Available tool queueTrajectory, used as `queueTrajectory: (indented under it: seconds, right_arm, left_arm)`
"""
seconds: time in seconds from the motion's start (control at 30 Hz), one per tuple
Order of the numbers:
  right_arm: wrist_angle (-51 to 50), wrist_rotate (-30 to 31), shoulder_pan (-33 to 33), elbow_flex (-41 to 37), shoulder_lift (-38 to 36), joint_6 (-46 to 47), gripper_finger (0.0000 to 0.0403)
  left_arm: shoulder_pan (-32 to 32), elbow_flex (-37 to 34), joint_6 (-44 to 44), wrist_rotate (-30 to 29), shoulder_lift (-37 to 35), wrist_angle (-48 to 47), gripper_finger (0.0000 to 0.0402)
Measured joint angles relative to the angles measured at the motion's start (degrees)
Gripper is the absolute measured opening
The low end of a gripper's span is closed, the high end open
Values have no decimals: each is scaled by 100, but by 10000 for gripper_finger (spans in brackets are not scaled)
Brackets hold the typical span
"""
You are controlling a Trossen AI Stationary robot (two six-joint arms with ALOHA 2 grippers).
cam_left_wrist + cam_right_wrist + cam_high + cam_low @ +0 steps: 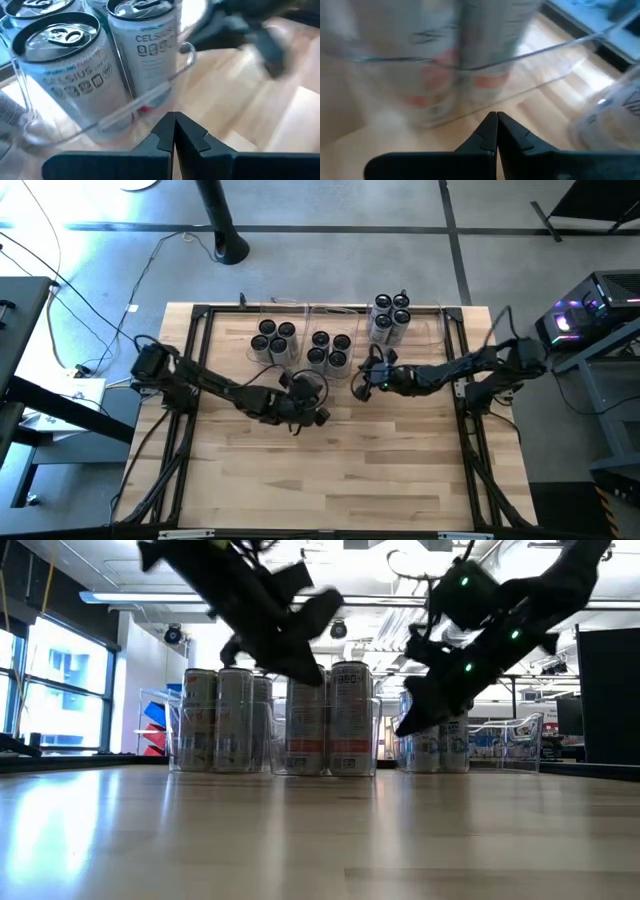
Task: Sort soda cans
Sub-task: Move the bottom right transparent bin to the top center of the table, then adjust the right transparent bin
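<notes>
The soda cans stand upright in three clear bins along the table's far side: a left bin (274,338), a middle bin (330,350) and a right bin (391,316), each with several cans. In the low view the cans (330,720) stand in a row behind both arms. My left gripper (306,402) is shut and empty, just near of the middle bin; its wrist view shows the shut fingers (174,120) before a bin wall with two cans (75,70). My right gripper (363,383) is shut and empty, right of the middle bin, with blurred cans (470,55) ahead.
A black frame (200,310) runs round the table. The near half of the wooden table top (320,470) is bare. The two grippers hang close together above the table (360,690). Cables and equipment lie on the floor beyond the table's sides.
</notes>
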Motion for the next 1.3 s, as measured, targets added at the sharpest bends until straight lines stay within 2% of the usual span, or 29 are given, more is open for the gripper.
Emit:
queueTrajectory:
  seconds: [0.13, 0.33, 0.47, 0.6, 0.8, 0.97, 1.1, 1.3]
  right_arm:
    - [532, 102, -287, 0, 400, -240, 0]
    - [1271, -455, -733, 84, 891, -614, 0]
    - [1237, -488, -866, 430, 1220, -964, 0]
    - [1227, -413, -886, 854, 1556, -1394, 0]
    - [960, -483, -1020, 1355, 1798, -1740, 0]
    - [849, -353, -1045, 1507, 1740, -2007, 0]
    - [446, -162, -878, 1543, 1374, -2052, 0]
    - [-1237, -164, -449, 1543, 127, -2033, 0]
  left_arm:
    - [-228, 0, -362, -14, -313, -494, 0]
    - [-538, -2, -954, -6, -778, -1366, 0]
    - [-788, -4, -1255, -225, -1079, -1764, 0]
    - [-1011, -4, -1337, -613, -1218, -1764, 0]
    - [-1177, -4, -1492, -632, -1198, -1715, 0]
    - [-1248, -4, -1638, -540, -1192, -1728, 0]
    - [-1294, -4, -1671, -509, -1190, -1766, 0]
    - [-1304, -4, -1694, -514, -1190, -1765, 0]
